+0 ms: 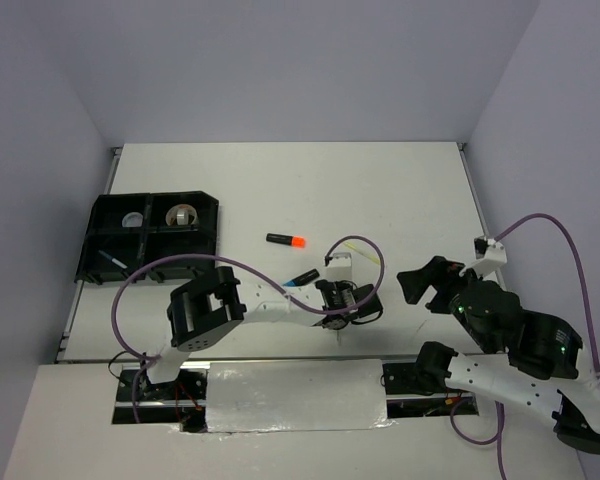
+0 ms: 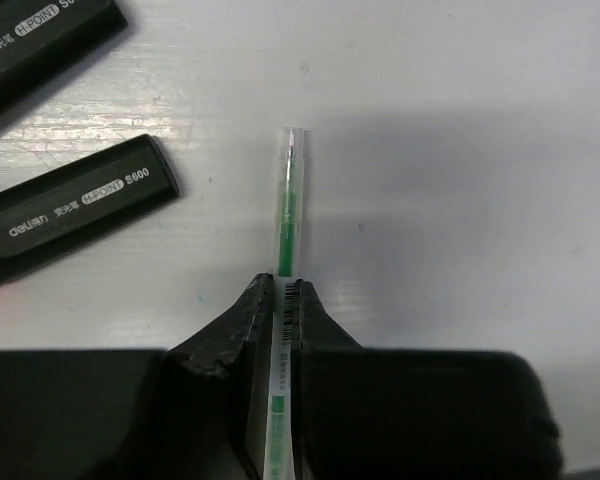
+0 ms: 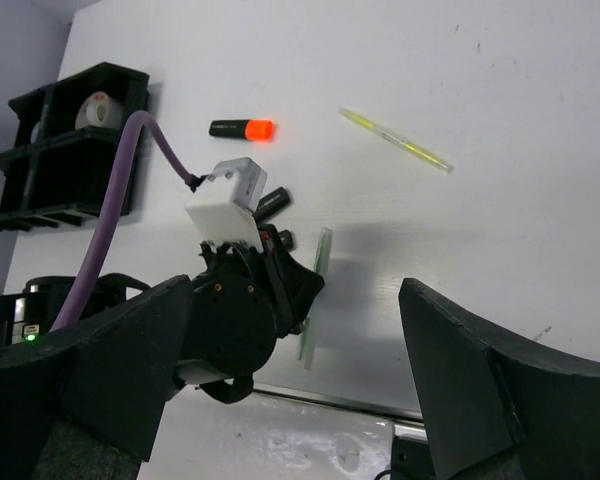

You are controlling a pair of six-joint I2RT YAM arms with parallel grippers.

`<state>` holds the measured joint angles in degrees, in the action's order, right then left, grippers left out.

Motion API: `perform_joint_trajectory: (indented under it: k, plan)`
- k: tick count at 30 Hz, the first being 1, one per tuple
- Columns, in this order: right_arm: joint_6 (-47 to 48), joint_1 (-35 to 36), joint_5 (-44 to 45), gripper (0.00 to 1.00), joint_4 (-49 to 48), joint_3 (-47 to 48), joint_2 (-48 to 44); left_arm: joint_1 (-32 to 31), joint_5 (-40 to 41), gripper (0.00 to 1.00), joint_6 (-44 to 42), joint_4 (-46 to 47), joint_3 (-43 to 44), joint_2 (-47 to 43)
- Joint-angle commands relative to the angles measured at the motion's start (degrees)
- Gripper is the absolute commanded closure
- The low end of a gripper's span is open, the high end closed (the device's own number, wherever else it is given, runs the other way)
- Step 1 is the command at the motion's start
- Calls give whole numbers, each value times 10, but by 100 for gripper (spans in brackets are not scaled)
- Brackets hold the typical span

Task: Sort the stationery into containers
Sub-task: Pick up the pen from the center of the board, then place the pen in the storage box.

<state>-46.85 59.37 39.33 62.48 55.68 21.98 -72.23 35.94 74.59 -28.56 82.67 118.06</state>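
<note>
My left gripper (image 2: 288, 290) is shut on a thin clear pen with a green core (image 2: 288, 215), held low over the table; the pen also shows in the right wrist view (image 3: 318, 290). Two black highlighters (image 2: 75, 210) (image 2: 40, 40) lie just left of it. An orange-ended highlighter (image 1: 286, 240) lies farther back, and a pale yellow-green pen (image 3: 395, 140) lies beyond the left gripper. The black four-compartment tray (image 1: 92, 232) stands at the far left, holding two tape rolls (image 1: 183, 215) and a pen (image 1: 110, 260). My right gripper (image 1: 420, 285) is open and empty, right of the left gripper.
White walls close in the table at the back and sides. A purple cable (image 1: 280, 285) loops over the left arm. A white strip (image 1: 290, 395) covers the near edge between the arm bases.
</note>
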Motion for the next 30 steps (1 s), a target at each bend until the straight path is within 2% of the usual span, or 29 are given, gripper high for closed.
perform_joint_trajectory:
  k: [1,3,6,7,9,10,12,13,14,15,16,17,18,20,21,24,30]
  plan:
    - [13,2,23,8,5,33,-3,-7,-21,100,-54,44,-14,-69]
    - [25,3,24,8,-2,40,7,2,1,100,-64,21,-2,-120]
    - [40,2,24,8,-10,49,31,63,20,100,-66,-11,-9,-190]
    - [41,1,23,8,-11,54,40,114,19,100,-73,-23,-21,-210]
    - [55,2,21,7,-25,55,46,175,31,100,-80,-44,-60,-280]
    - [61,3,22,7,-34,55,49,242,39,100,-88,-74,-74,-329]
    - [70,1,21,7,-39,54,50,322,46,100,-106,-100,-110,-378]
    - [76,2,19,6,-46,48,47,401,49,100,-127,-112,-121,-400]
    - [86,2,17,6,-62,45,47,446,50,100,-143,-116,-132,-447]
    - [91,2,15,5,-70,41,45,488,18,100,-165,-106,-158,-468]
    - [96,3,9,5,-78,32,46,582,-3,100,-212,-93,-170,-485]
    - [102,2,7,4,-94,28,47,625,-23,100,-228,-79,-184,-509]
    - [105,1,4,4,-101,24,48,705,-60,100,-260,-77,-185,-513]
    - [111,2,-4,4,-115,17,60,773,-88,100,-286,-82,-179,-498]
    - [113,1,-7,4,-118,15,65,830,-117,100,-304,-88,-174,-485]
    - [116,1,-14,4,-126,9,84,894,-152,100,-326,-97,-165,-426]
    - [123,1,-22,4,-134,1,90,939,-161,100,-342,-66,-176,-376]
